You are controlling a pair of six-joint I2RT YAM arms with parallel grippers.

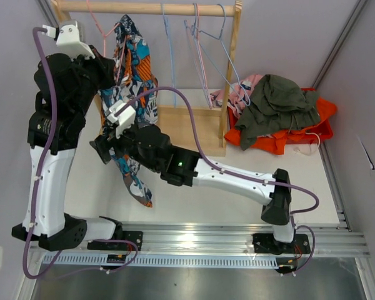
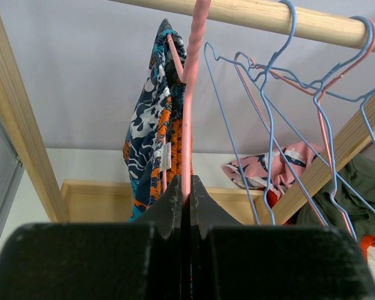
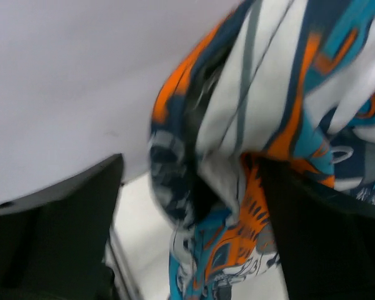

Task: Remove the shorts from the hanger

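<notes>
Rack [image 1: 182,119] stood at rear of tabletop [image 1: 206,194]. Hanging shorts [image 1: 132,69] sat at left end of rail [image 1: 150,8], on hanger [image 2: 189,125]. Left end effector [image 2: 189,187] was below rail, hanger wire pinched between its fingers. Right end effector [image 3: 194,187] was lower and nearer, fabric between its spread fingers; contact hard to judge. Bare hangers [image 1: 202,62] hung further right on rail. Heap of shorts [image 1: 281,112] lay on tabletop, right of rack.

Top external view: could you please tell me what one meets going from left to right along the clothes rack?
left hand clamped on the pink hanger → cartoon-print shorts → empty hangers → rack's right post → olive green shorts
</notes>
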